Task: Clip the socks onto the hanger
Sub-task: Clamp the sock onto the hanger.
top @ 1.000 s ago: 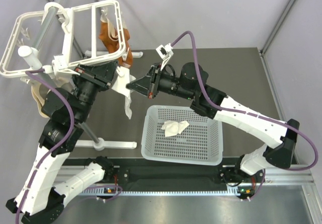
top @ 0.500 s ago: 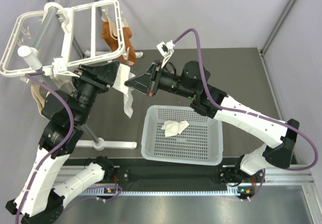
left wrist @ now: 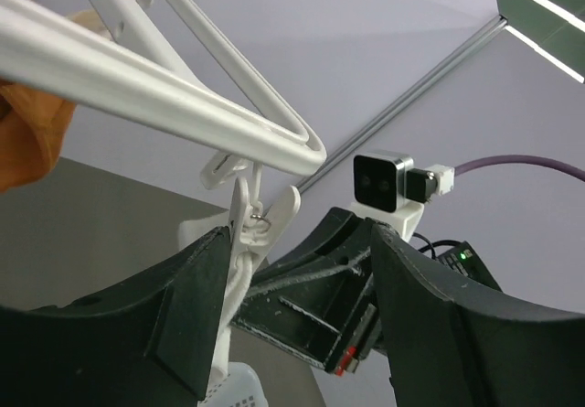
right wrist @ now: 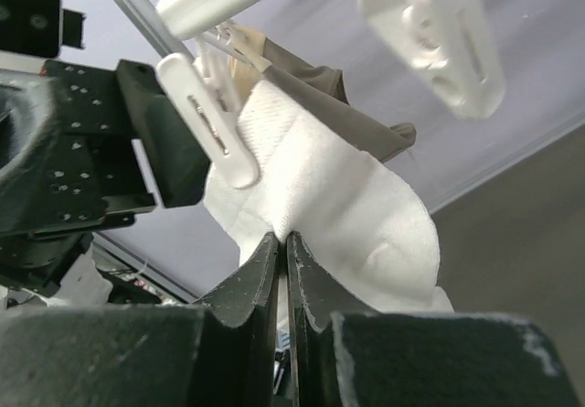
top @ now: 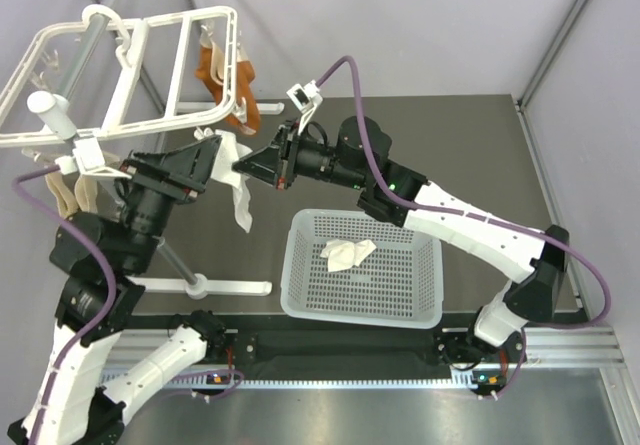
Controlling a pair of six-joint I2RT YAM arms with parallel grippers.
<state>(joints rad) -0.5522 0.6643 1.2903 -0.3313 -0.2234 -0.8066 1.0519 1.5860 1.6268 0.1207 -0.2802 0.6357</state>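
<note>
The white plastic rectangular hanger sits tilted on its grey pole stand, crowded on both sides. A pair of orange-brown socks hangs from its far edge and some beige socks droop at the left. Both arms meet under its near right corner, so that spot is hard to see from above.

The white perforated plastic basket stands on the dark table in front of the right arm. One small white crumpled sock lies inside it, well apart from the hanger.

The other small white hanging sock is up at the hanger's corner. The right gripper has its fingers pressed together on a fold of it, the rest bulging up towards a small white plastic clip. That pinch shows only in the right wrist view — from above the fingertips blur into the fabric.

The left gripper is just beside it, on the other side of the sock. Its own camera shows the fingers spread wide with nothing held. Between them hang the clip under the hanger bar and a strip of sock — the right gripper's dark body fills the gap behind. Whether the clip bites the sock I cannot tell.
</note>
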